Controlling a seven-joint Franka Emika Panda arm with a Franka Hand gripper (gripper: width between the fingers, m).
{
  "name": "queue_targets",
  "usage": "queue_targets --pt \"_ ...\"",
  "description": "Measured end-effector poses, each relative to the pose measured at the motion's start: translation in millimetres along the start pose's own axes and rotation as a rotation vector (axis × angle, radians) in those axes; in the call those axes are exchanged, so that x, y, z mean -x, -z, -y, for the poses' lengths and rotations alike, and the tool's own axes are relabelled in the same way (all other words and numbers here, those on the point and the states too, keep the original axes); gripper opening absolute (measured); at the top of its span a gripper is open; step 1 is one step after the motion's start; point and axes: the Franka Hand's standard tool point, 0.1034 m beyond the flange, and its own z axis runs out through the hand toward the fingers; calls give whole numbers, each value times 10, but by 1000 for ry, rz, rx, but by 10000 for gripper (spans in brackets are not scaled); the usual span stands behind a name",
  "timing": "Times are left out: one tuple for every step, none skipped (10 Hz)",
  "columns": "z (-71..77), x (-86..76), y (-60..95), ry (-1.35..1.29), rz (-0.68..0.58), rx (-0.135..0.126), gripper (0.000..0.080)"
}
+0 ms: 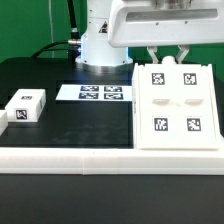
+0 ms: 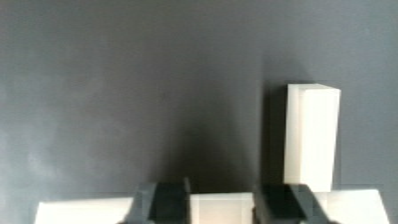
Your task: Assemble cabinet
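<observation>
The cabinet [image 1: 172, 105] is a large white box on the black table at the exterior view's right, with several black-and-white tags on its tilted panel. My gripper [image 1: 166, 56] stands over its far edge, fingers pointing down. In the wrist view the two dark fingers [image 2: 169, 204] bracket a white part of the cabinet [image 2: 228, 209], which fills the gap between them. The jaws are still closing on that part. A narrow white wall [image 2: 315, 132] of the cabinet stands up beside the gripper [image 2: 230, 203].
A small white tagged block [image 1: 24, 105] lies at the exterior view's left. The marker board [image 1: 95, 93] lies flat in the middle, behind it the robot base [image 1: 97, 45]. A white ledge [image 1: 70, 155] runs along the table's front edge.
</observation>
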Motion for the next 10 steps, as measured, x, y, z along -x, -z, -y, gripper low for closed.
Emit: queue_targets --pt "3 19 -24 1 3 1 171" --pt "3 28 -33 1 5 1 166" --pt "3 27 -32 1 5 1 154" --pt "3 29 -35 1 5 1 154" --pt "1 45 -55 1 8 2 144" --pt "4 26 -27 2 9 1 132" --pt "-1 -10 15 8 10 1 132" --pt "-11 -68 57 24 7 2 129" --pt "-34 -132 72 49 2 3 129" --pt "-40 -151 77 50 5 2 117"
